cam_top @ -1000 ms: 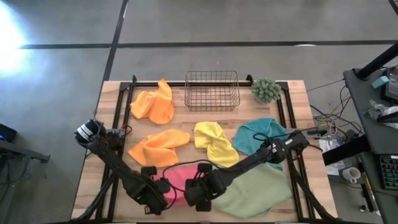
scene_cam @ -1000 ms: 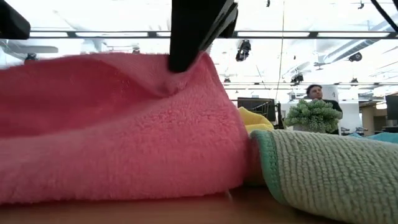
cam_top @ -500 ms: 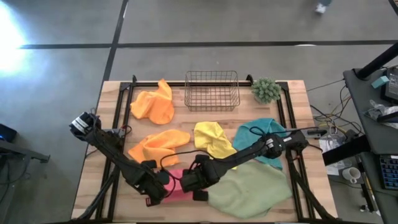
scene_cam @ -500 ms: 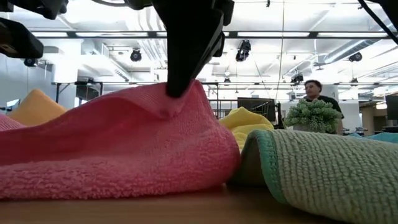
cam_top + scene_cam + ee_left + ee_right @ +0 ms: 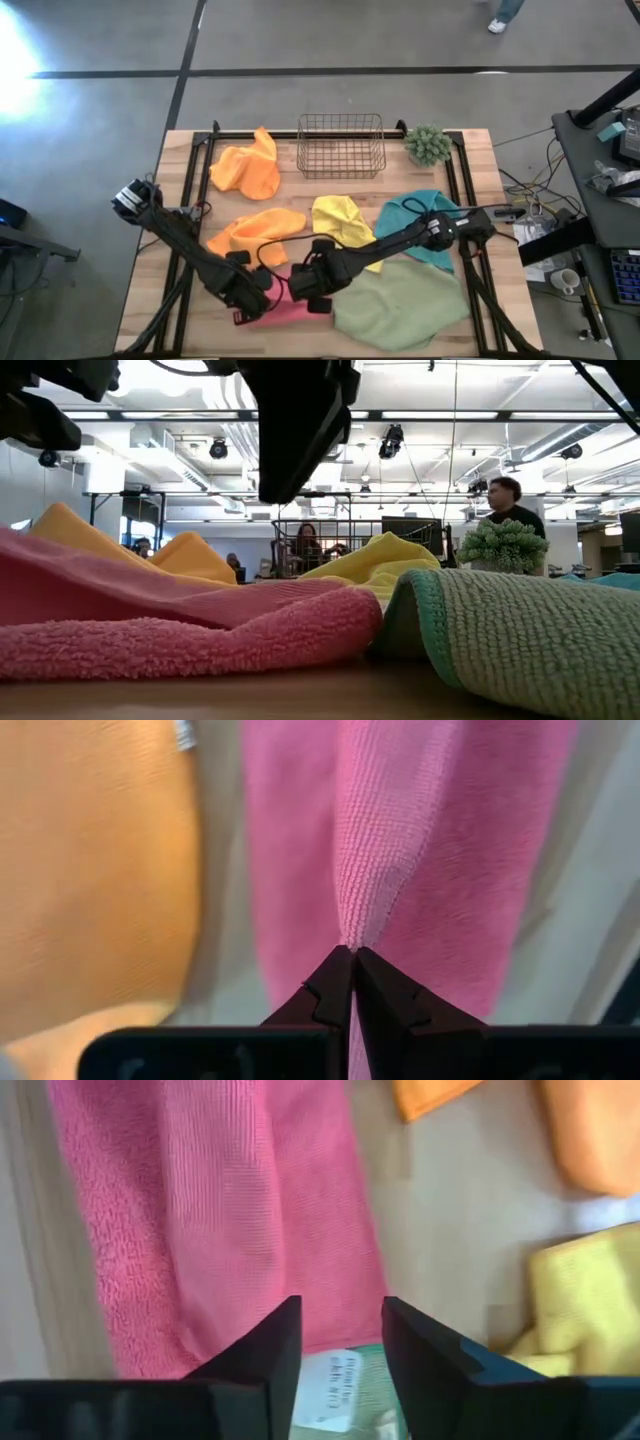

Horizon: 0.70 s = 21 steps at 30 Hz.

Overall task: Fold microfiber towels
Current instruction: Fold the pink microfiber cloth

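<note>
Your left gripper (image 5: 352,960) is pinched tight on a ridge of the soft pink microfiber towel (image 5: 285,300), which lies low and centre-left in the high view. Your right gripper (image 5: 335,1330) hangs above that towel, fingers spread and holding nothing.

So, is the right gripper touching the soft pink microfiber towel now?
Apart. In the right wrist view, the right gripper is open, its two dark fingers empty, with the pink microfiber towel lying flat beyond them. The low view also shows a gap above the towel.
</note>
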Each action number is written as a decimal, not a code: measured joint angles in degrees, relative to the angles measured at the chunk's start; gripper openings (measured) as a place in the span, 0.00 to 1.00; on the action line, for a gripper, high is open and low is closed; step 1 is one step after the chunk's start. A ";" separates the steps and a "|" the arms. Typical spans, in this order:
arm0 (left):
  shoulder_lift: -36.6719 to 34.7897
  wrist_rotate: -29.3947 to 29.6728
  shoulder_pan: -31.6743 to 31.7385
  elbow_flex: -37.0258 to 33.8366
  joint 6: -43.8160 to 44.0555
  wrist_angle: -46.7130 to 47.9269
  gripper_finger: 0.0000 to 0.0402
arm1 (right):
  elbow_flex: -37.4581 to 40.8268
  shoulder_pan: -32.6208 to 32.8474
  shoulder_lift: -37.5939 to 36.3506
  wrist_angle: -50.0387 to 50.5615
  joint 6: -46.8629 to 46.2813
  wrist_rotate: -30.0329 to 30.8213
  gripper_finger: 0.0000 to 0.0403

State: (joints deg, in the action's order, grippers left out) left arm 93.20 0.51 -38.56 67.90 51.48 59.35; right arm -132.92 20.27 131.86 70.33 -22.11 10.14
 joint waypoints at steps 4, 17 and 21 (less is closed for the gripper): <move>-1.81 -0.07 0.52 -0.29 -2.09 0.49 0.03 | 0.00 -0.20 -1.45 0.17 1.10 0.17 0.39; -2.84 -2.58 0.97 -0.34 -1.65 -1.60 0.38 | 0.00 -0.20 -4.22 2.58 2.65 -0.05 0.38; -3.23 -0.45 -1.07 -0.65 2.08 -4.05 0.39 | 0.44 0.42 -4.30 5.90 2.05 -0.01 0.35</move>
State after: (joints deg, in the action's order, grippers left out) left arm 89.97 0.06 -39.62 67.25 53.56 55.29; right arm -132.48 20.69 127.57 76.23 -20.07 10.12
